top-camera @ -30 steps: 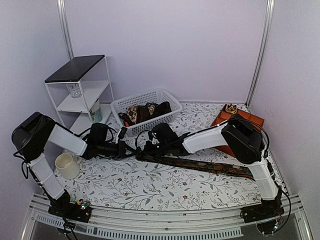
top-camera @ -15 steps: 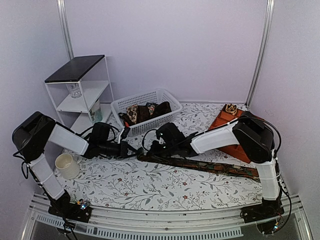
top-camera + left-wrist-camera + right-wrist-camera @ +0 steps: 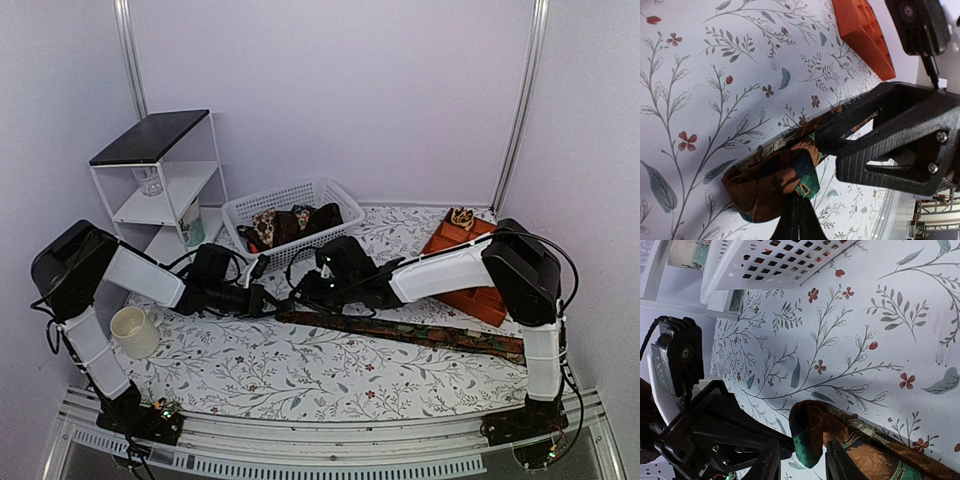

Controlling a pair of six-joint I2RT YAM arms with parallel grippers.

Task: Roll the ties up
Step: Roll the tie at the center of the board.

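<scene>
Drawn back toward the right wall at the elbow over the last second, and loosened at the right gripper (image 3: pixel 802 467): fingers (image 3: pixel 837 467) now partly spread, set either side of the folded end of the tie (image 3: pixel 860 447) without clamping it. Pressed tight together at the left gripper (image 3: pixel 797 220), tips pinching that same bunched end from the other side. Stretched flat along the floral table (image 3: pixel 300 380) from the middle toward the right edge, far end lost beside the right arm. More ties (image 3: pixel 285 222) heaped in the white basket (image 3: pixel 340 236), prints hard to make out.
</scene>
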